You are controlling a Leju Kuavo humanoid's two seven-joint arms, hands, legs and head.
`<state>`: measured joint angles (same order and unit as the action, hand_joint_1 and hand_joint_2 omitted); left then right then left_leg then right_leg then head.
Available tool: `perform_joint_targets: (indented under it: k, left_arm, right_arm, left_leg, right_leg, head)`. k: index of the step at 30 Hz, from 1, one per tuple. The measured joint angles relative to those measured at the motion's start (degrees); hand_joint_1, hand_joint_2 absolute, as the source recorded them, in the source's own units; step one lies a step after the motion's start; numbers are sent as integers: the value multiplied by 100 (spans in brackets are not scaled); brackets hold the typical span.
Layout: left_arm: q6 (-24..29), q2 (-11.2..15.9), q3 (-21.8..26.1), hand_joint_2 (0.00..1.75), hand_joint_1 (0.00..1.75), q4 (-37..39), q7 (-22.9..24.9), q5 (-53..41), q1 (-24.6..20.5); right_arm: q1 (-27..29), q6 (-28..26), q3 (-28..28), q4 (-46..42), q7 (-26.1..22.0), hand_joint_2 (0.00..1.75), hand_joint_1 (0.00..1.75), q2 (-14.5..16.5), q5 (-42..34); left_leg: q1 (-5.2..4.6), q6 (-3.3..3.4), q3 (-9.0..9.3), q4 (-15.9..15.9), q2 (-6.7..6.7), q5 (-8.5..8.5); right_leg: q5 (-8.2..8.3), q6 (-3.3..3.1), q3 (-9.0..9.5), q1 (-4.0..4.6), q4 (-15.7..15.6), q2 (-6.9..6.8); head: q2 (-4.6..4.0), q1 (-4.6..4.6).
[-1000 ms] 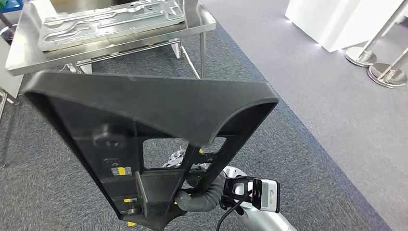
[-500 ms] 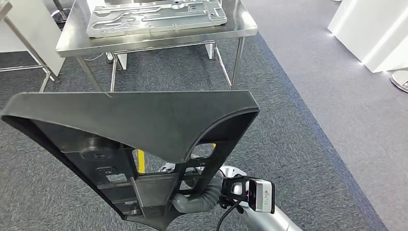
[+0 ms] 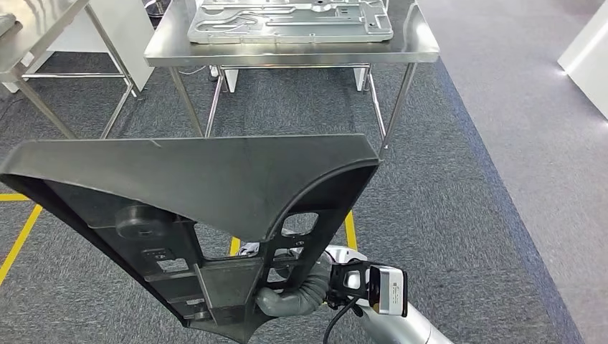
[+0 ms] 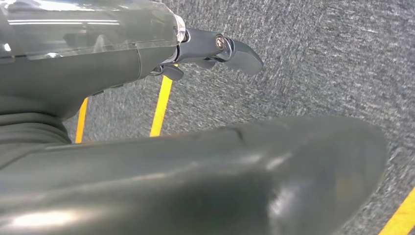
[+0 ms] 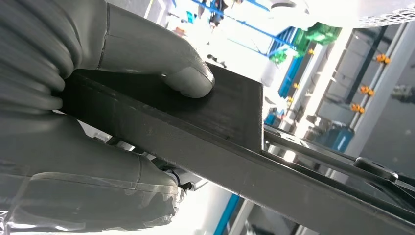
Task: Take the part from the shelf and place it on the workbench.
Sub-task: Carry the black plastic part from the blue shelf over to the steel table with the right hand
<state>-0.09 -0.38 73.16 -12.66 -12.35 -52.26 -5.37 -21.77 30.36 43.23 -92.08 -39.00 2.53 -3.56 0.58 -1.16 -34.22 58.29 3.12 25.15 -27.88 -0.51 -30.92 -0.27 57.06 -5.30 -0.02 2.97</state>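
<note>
The right hand (image 5: 98,107) grips the large black ribbed plastic part (image 3: 201,208), thumb clamped on its edge. The left hand (image 4: 215,49) holds nothing, fingers apart. The steel workbench (image 3: 287,50) stands far ahead.

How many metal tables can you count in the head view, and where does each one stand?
2. One steel table stands ahead at top centre, carrying a grey metal plate. A second table shows partly at the top left corner. Others may be hidden behind the black part.

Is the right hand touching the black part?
Touching. The right wrist view shows the right hand with its thumb pressed on the black part and fingers underneath.
</note>
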Motion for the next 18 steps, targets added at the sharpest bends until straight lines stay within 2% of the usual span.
perform_joint_targets:
  k: [1, 3, 4, 5, 6, 8, 9, 10, 11, 12, 14, 15, 16, 18]
  left_arm:
    - [0, -1, 0, 0, 0, 0, -1, 0, -3]
    - [0, -1, 0, 0, 0, 0, -2, -1, 14]
    - [1, -1, 0, 0, 0, 0, -2, 0, 26]
    - [1, -1, 0, 0, 0, 0, -3, 0, 27]
    - [1, -1, 0, 0, 0, 0, -3, 1, 19]
    - [0, -2, -1, 0, 0, 0, -4, 0, -3]
    - [0, -2, -1, 0, 0, 0, -4, 0, -6]
    - [-7, -2, -1, 0, 0, 0, -8, 2, -3]
    - [-51, -2, -1, 0, 0, 0, -41, 20, 2]
    - [-130, -2, 0, 0, 0, 0, -100, 52, 7]
    - [-321, -7, 2, 0, 0, 0, -245, 129, 9]
    - [-384, -10, 2, 0, 0, 0, -294, 156, 8]
    - [-412, -14, 2, 0, 0, 0, -316, 170, 10]
    - [-435, -17, 2, 0, 0, 0, -338, 185, 17]
  right_arm:
    - [-5, 0, 3, 0, -1, 175, 175, 0, 0]
    - [-11, -1, 11, -1, -2, 175, 175, 1, 0]
    - [-15, -1, 14, -2, -2, 175, 175, 2, 0]
    - [-18, -1, 16, -3, -2, 175, 175, 2, -1]
    - [-19, -1, 19, -3, -2, 175, 175, 1, -1]
    - [-13, -1, 23, 5, -2, 175, 175, -15, -1]
    - [-7, -1, 26, 11, -2, 175, 175, -25, 0]
    - [-2, -6, 28, 17, -2, 175, 175, -34, 2]
    - [-1, -37, 30, 19, -2, 175, 175, -39, 17]
    - [0, -93, 30, 19, -2, 175, 175, -43, 40]
    - [-9, -227, 24, 13, -2, 175, 175, -46, 94]
    - [-14, -269, 21, 11, -2, 175, 175, -46, 109]
    - [-17, -286, 19, 11, -2, 175, 175, -47, 117]
    - [-19, -281, 15, 9, -2, 175, 175, -47, 123]
  left_leg:
    - [-22, 39, 43, -96, 30, 2]
    - [-30, 106, 28, -99, -92, -4]
    - [-20, 136, 32, -110, -153, -12]
    - [-7, 172, 39, -123, -209, -22]
    - [7, 203, 46, -137, -269, -34]
    - [9, 245, 36, -140, -392, -42]
    - [3, 252, 32, -138, -464, -43]
    - [-3, 256, 30, -134, -525, -43]
    - [-9, 258, 32, -129, -583, -42]
    - [-12, 257, 39, -124, -639, -40]
    - [-27, 240, 50, -109, -726, -28]
    - [-34, 218, 46, -102, -758, -23]
    - [-35, 189, 37, -98, -775, -17]
    - [-29, 117, 26, -108, -792, -10]
  right_leg:
    - [-15, 27, 12, 19, 3, -45]
    - [-34, 84, 33, 34, -2, -133]
    - [-69, 118, 41, 24, 24, -111]
    - [-156, 149, 7, 10, 134, -13]
    - [-305, 174, -92, -7, 371, 131]
    - [-691, 195, -472, -27, 1156, 416]
    - [-817, 197, -672, -29, 1528, 469]
    - [-835, 193, -799, -28, 1734, 489]
    - [-726, 180, -817, -27, 1701, 497]
    - [-511, 156, -717, -24, 1424, 507]
    - [-68, 84, -370, -7, 586, 567]
    - [54, 58, -246, 3, 280, 598]
    - [93, 36, -190, 16, 126, 625]
    - [96, 0, -183, 22, 64, 630]
  head:
    - [0, 0]
    - [0, 1]
    - [0, 0]
    - [0, 0]
    - [0, 0]
    - [0, -1]
    - [0, -1]
    - [0, -1]
    - [0, 0]
    - [0, 0]
    - [0, 0]
    - [0, 0]
    - [0, 0]
    - [0, 1]
